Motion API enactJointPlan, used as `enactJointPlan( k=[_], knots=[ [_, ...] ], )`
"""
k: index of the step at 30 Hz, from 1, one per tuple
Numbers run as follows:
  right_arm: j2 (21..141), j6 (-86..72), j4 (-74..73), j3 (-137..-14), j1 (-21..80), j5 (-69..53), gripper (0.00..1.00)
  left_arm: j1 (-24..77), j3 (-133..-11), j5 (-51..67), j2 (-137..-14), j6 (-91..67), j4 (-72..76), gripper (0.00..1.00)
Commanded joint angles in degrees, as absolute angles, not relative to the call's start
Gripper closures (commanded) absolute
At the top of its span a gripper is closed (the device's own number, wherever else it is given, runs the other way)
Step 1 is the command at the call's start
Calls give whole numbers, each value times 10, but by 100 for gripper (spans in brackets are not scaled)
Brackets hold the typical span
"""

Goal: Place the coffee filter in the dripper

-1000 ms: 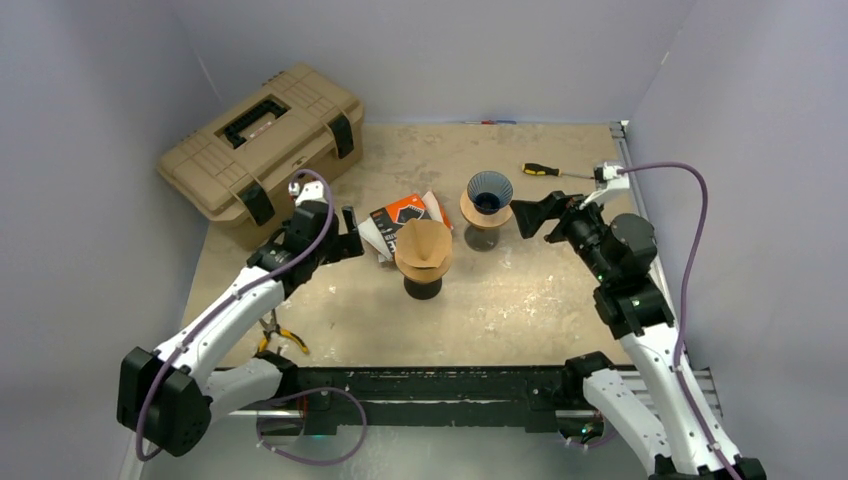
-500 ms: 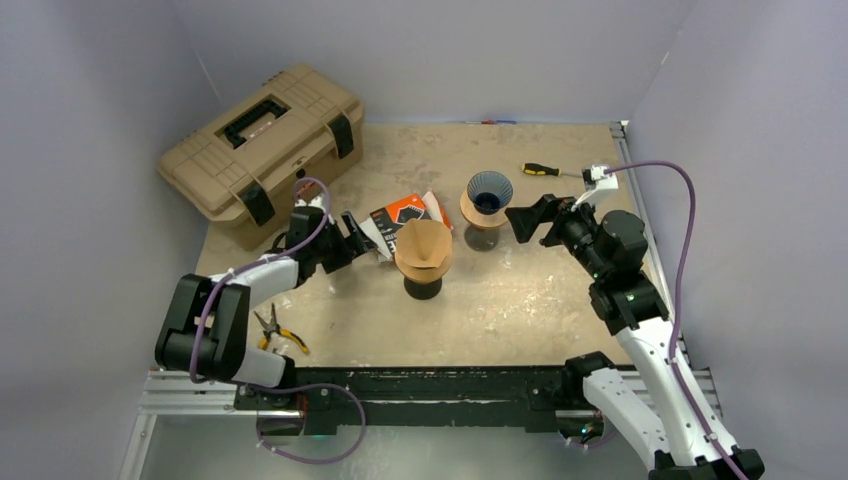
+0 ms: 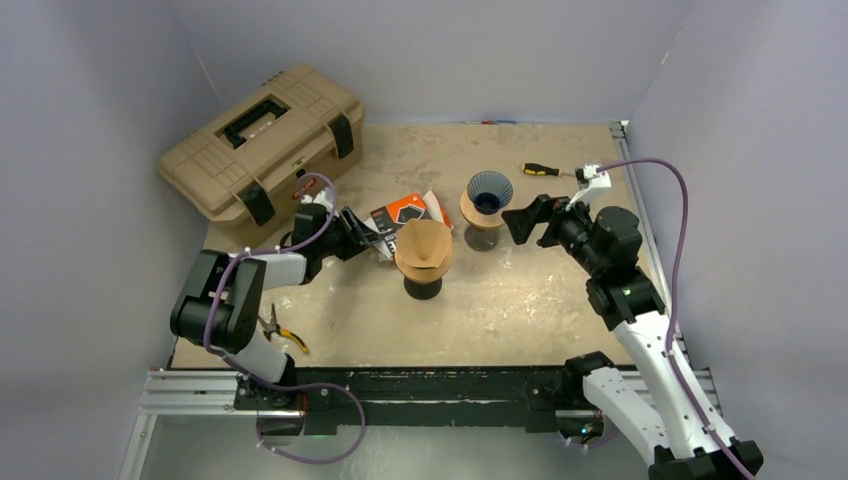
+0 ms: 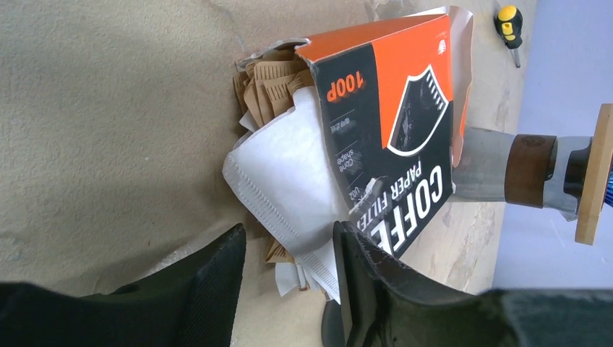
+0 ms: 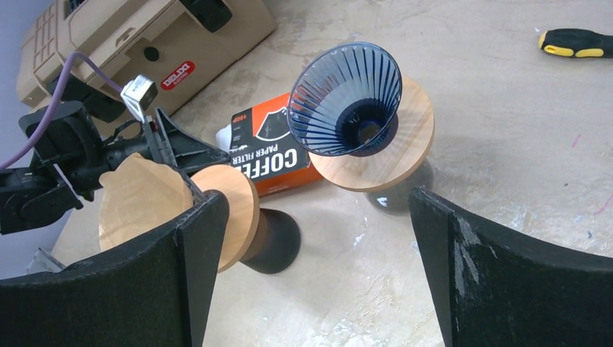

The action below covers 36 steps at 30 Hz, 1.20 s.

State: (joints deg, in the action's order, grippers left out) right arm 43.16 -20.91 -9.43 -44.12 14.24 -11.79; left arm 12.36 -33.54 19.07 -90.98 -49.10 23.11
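Since a second ago the left arm has folded at the elbow and carried the left fingers (image 3: 352, 228) down to the coffee filter box (image 3: 402, 213), narrowing them on the way. The right arm has leaned a little closer to the dripper (image 3: 489, 189).

From above, the box lies flat on the bench (image 3: 520, 300) left of centre, beside a tan cone on a black base (image 3: 423, 250). The blue dripper sits on its round wooden stand (image 3: 485, 216) just right of the box. The right fingers (image 3: 522, 216) are spread wide near the stand, not touching it. A toolbox (image 3: 262, 140) fills the upper left, a screwdriver (image 3: 545, 170) lies upper right, and pliers (image 3: 282, 337) lie lower left.

At the left wrist, the fingers rise from the bottom edge, apart, one on each side of the lower corner of a white coffee filter (image 4: 289, 173) sticking out of the box's open end. A gap shows beside the paper, so nothing is clamped. Brown filters (image 4: 266, 79) fan out above it.

At the right wrist, the fingers stand wide apart at the lower corners, holding nothing. The dripper's ribbed mouth faces the camera at upper centre.
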Motion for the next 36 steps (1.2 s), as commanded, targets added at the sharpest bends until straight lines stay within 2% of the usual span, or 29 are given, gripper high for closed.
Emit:
enactJointPlan(
  k=[1,3,12,20,30,36],
  knots=[
    [437,-199,-87,-453,144,-134,1,120,-351,189,-905,-498,274,57],
    [438,-198,-86,-452,144,-134,1,120,-352,185,-899,-493,271,62],
    [443,-200,-80,-451,144,-136,1,120,-362,169,-881,-461,234,100],
    [446,-198,-88,-456,144,-134,1,120,-379,152,-850,-422,174,100],
    [445,-223,-90,-456,144,-142,1,120,-393,126,-721,-369,49,100],
    [443,-234,-91,-462,144,-152,1,120,-442,111,-645,-325,-65,100]
  ],
)
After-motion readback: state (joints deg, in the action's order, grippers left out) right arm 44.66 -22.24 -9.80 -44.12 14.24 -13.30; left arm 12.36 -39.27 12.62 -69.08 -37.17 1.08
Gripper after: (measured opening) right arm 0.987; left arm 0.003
